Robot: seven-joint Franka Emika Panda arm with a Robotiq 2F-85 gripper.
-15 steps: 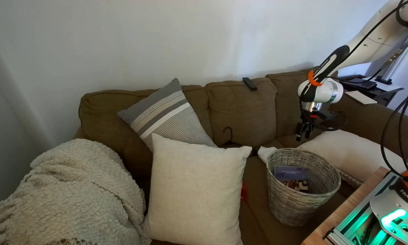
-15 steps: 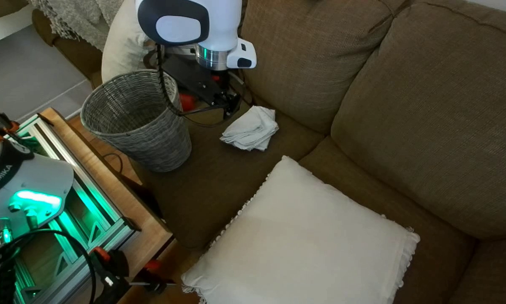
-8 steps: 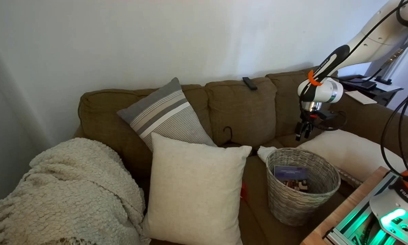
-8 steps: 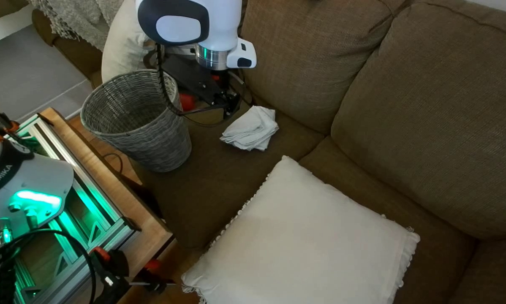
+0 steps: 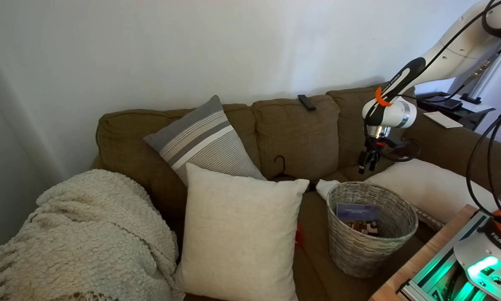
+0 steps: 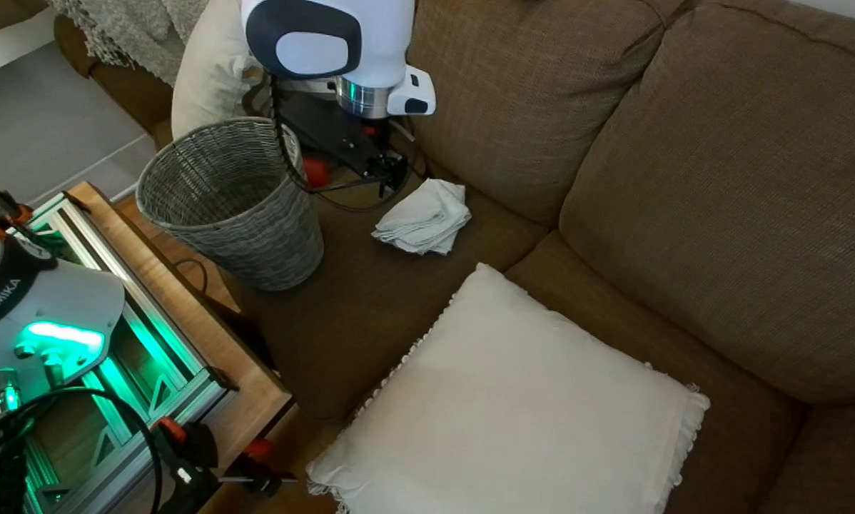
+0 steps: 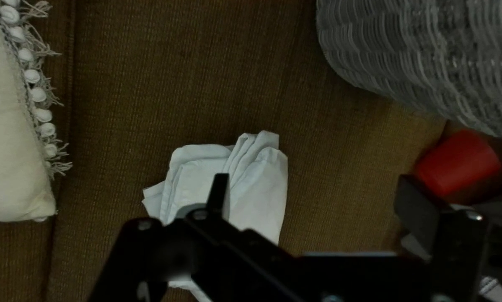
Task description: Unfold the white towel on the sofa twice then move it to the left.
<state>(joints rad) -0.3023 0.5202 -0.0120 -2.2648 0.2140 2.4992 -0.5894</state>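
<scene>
The white towel point(image 6: 424, 218) lies folded in a layered pad on the seat of the brown sofa point(image 6: 684, 185). In an exterior view only a corner of the towel point(image 5: 326, 187) shows behind the basket. In the wrist view the towel point(image 7: 257, 197) lies below the left finger, partly hidden by it. My gripper point(image 7: 318, 195) is open and empty, its right finger over bare sofa beside the towel. In an exterior view the gripper point(image 5: 367, 166) hangs above the seat with its fingers apart, pointing down. The arm and wrist camera hide most of it in the opposite exterior view.
A grey wicker basket point(image 6: 270, 243) stands beside the towel, with a book point(image 5: 357, 212) inside. A white tasselled pillow point(image 6: 513, 414) lies on the towel's other side. A red object point(image 7: 456, 161) is near the basket. A cream cushion point(image 5: 240, 234) and a striped cushion point(image 5: 210, 142) lean farther along.
In the last half second the arm and gripper have shifted slightly, to the left in an exterior view and to the right in the opposite one. The towel has not moved.
</scene>
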